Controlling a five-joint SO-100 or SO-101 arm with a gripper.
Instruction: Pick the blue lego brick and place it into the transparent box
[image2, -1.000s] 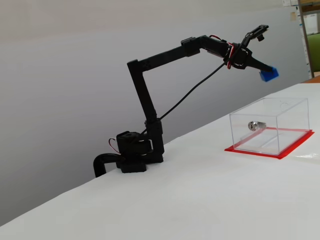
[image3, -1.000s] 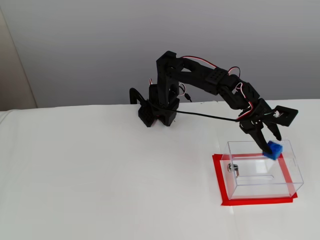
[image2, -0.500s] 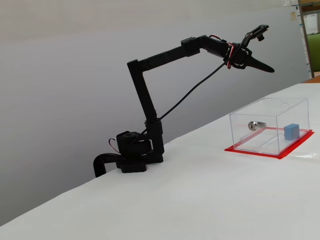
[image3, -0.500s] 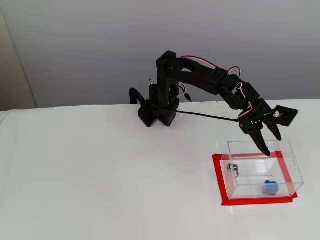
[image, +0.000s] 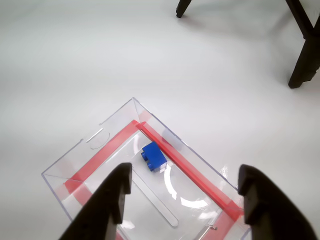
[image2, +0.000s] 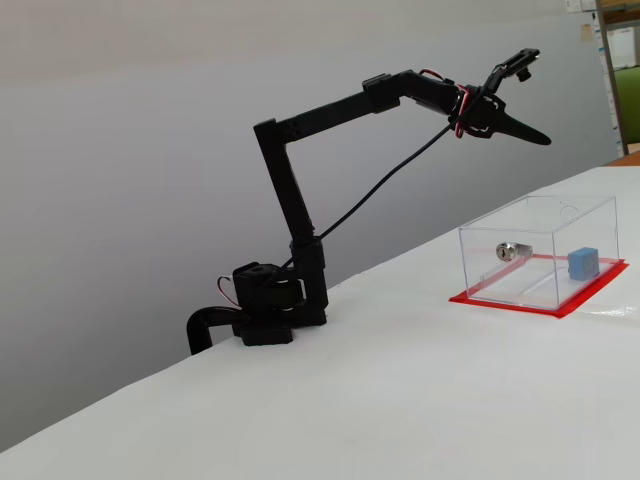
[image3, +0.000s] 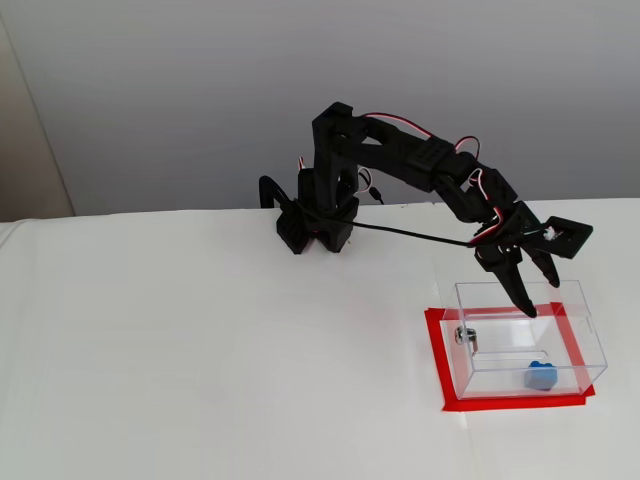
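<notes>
The blue lego brick (image: 153, 156) lies inside the transparent box (image: 90, 145), near one red-edged side. It also shows in both fixed views (image2: 583, 262) (image3: 541, 376). The box (image2: 520, 225) (image3: 585, 335) stands on a red flat base (image2: 500, 299) (image3: 437, 360) and has a small silver lock part (image2: 512, 250) (image3: 465, 336) on one wall. My gripper (image: 186, 170) (image2: 535, 97) (image3: 541, 298) is open and empty. It hangs in the air well above the box, pointing down at it.
The box stands on a white table. The arm's base (image2: 270, 310) (image3: 315, 225) stands to the left of the box in a fixed view. Dark tripod legs (image: 305, 55) stand beyond the box in the wrist view. The table's far edge (image2: 400, 262) runs behind the arm.
</notes>
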